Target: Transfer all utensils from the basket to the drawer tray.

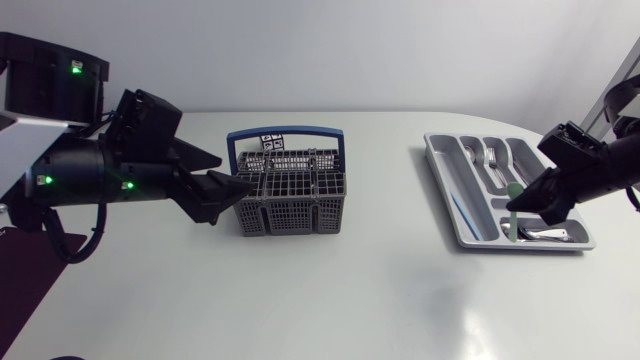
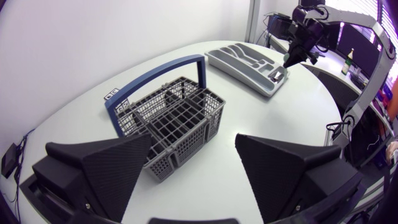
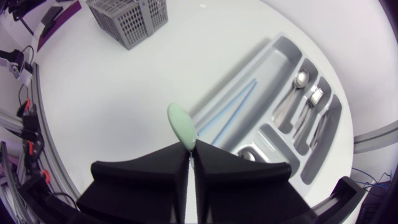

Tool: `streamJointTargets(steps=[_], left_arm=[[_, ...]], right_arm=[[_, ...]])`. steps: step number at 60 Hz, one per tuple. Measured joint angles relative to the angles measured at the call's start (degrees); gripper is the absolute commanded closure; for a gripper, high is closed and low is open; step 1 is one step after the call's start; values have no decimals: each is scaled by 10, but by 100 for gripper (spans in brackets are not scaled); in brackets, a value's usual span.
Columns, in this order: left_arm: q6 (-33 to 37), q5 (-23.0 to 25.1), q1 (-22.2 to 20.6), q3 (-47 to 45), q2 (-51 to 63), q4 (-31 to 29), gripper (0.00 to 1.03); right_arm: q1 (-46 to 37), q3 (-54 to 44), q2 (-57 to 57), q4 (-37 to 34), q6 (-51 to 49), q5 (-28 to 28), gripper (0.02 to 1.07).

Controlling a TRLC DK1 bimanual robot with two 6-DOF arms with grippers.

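Left pincer [image 2: 194,142] hangs wide open just beside the basket [image 1: 290,205], one finger tip right up at its left wall. Can't tell if it's touching. Risk there: any nudge fwd and it shoves the basket across the table [image 1: 330,300], b/c the thing looks light & nothing pins it. Can't spot a utensil in its cells from either view, but the deep ones are partly hidden, so I wouldn't call it empty.

Then the tray [image 1: 478,218], well apart on the right side: metal cutlery [image 3: 298,93] in the short slots, two blue sticks [image 3: 227,112] in a long slot, a shiny piece [image 1: 548,233] in the cross slot at one end.

Right pincer [image 3: 191,155] is pinched narrow on the green utensil [image 3: 181,126], gripping it near the middle, both ends poking out. It hovers over the tray's cross-slot end, close to the outer rim. That's the worry, imo. It's held near the middle only, so it could swivel in the grip. Let go from up there & it prob bounces off a divider, ends up straddling two slots, or skips over the rim onto the table. Go lower w/out care and the fingers clip the tray wall, sliding the whole tray + jumbling what's already sorted.
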Motion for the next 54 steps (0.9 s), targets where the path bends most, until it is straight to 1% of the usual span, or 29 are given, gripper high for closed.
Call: streamJointTargets(steps=[6, 13, 22, 34, 40, 45, 47, 51, 54], left_arm=[[2, 0, 20, -10, -9, -8, 5], [5, 0, 38, -24, -27, -9, 5], [6, 0, 63, -35, -49, -21, 5], [6, 0, 89, -46, -70, -40, 5], [6, 0, 96, -53, -83, -43, 5], [6, 0, 99, -61, -96, -43, 5], [6, 0, 103, -64, -100, -43, 5], [6, 0, 108, -70, -107, -43, 5], [6, 0, 110, -76, -112, -42, 5]], right_arm=[[-34, 0, 14, 13, -56, 32, 101], [-60, 0, 29, 47, -109, 63, 101], [-73, -3, 47, 117, -152, 111, 101], [-73, -42, 80, 222, -194, 185, 101], [-73, -58, 101, 256, -208, 215, 100], [-73, -79, 110, 296, -223, 241, 90], [-73, -92, 111, 318, -231, 251, 83], [-73, -113, 111, 349, -245, 262, 76], [-73, -126, 111, 362, -253, 267, 66]])
